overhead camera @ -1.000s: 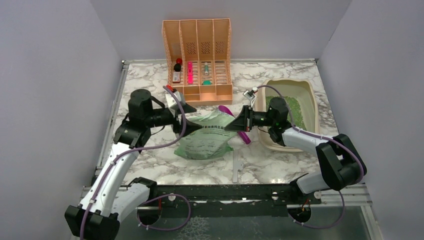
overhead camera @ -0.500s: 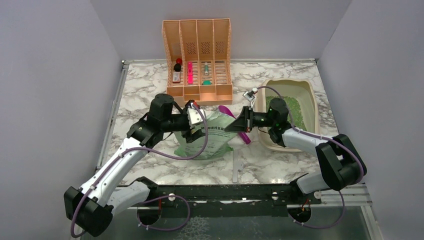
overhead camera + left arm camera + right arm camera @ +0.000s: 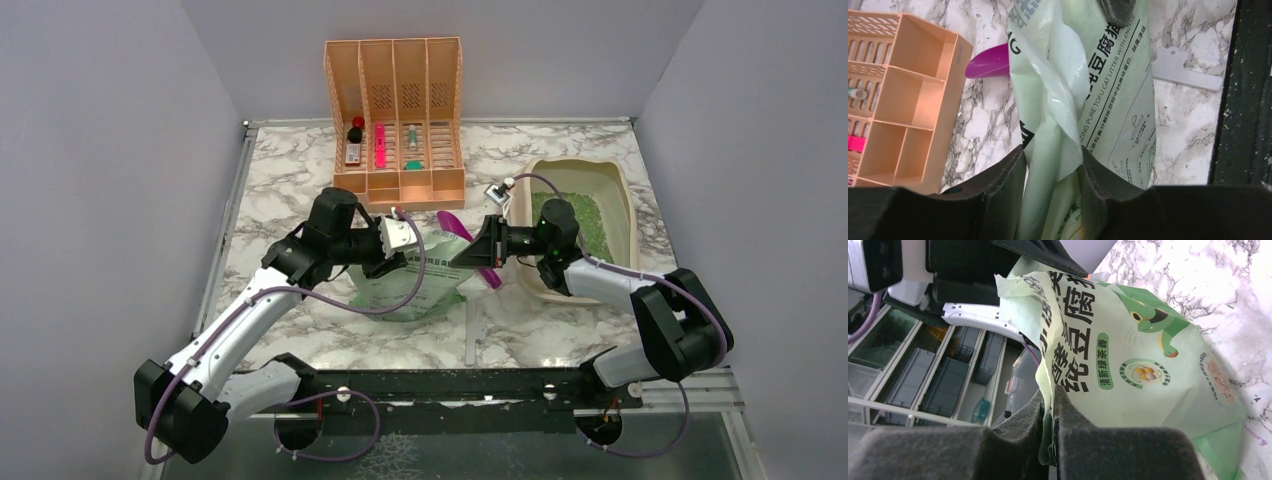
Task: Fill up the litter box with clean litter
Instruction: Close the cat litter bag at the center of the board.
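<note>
The beige litter box (image 3: 575, 164) sits at the right of the table with a layer of green clean litter (image 3: 592, 222) in it. A pale green printed litter bag (image 3: 418, 282) lies between the arms. My left gripper (image 3: 404, 246) is at the bag's left upper part, and in the left wrist view it (image 3: 1052, 156) is closing on a bunched fold of the bag (image 3: 1108, 95). My right gripper (image 3: 458, 256) is shut on the bag's right edge, and in the right wrist view it (image 3: 1050, 407) pinches the thin bag rim (image 3: 1128, 355).
A peach slatted file organizer (image 3: 395, 120) with small items stands at the back centre and also shows in the left wrist view (image 3: 908, 100). A purple scoop (image 3: 489, 273) lies under the right gripper beside the bag. A grey flat plate (image 3: 1188, 70) lies on the marble.
My left arm has come down onto the bag and is closing on a fold. My right gripper has stayed shut on the bag's edge.
</note>
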`<state>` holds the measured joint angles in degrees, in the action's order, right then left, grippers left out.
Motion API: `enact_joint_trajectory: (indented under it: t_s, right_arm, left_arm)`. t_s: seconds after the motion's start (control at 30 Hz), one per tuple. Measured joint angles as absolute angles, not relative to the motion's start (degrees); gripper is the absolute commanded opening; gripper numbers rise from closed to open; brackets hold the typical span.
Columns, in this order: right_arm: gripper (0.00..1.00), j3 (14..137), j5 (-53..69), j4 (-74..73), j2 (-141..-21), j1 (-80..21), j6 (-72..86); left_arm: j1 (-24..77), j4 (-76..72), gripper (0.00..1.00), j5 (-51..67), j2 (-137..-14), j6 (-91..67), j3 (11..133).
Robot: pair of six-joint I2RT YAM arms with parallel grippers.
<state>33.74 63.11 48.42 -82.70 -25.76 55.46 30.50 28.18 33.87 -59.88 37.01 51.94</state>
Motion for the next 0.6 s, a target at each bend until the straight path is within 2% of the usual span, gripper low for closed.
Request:
enact_joint_trajectory:
  t_s: [0.1, 0.23, 0.3, 0.5, 0.53, 0.6]
  right_arm:
    - [0.27, 33.7, 64.3, 50.1, -82.8, -25.8, 56.4]
    - [0.58, 33.8, 65.3, 51.3, -82.8, -25.9, 56.2]
    - [0.66, 34.3, 65.2, 49.7, -82.7, -26.2, 53.7]
    - [0.67, 40.9, 63.1, 35.7, -81.3, -29.1, 35.0]
    - [0.64, 42.0, 62.9, 34.3, -81.3, -29.4, 32.7]
    - [0.51, 43.7, 62.8, 32.9, -81.4, -29.9, 29.7]
  left_arm:
    - [30.5, 29.8, 0.31, 34.2, -60.7, 35.0, 53.5]
    - [30.5, 32.4, 0.29, 34.9, -63.9, 33.3, 56.1]
    - [30.5, 33.0, 0.28, 35.3, -65.2, 32.8, 57.0]
    - [30.5, 34.9, 0.27, 35.9, -66.0, 31.8, 58.1]
    - [30.5, 35.5, 0.27, 36.1, -66.0, 31.7, 58.4]
    - [30.5, 36.2, 0.27, 36.2, -66.0, 31.5, 58.8]
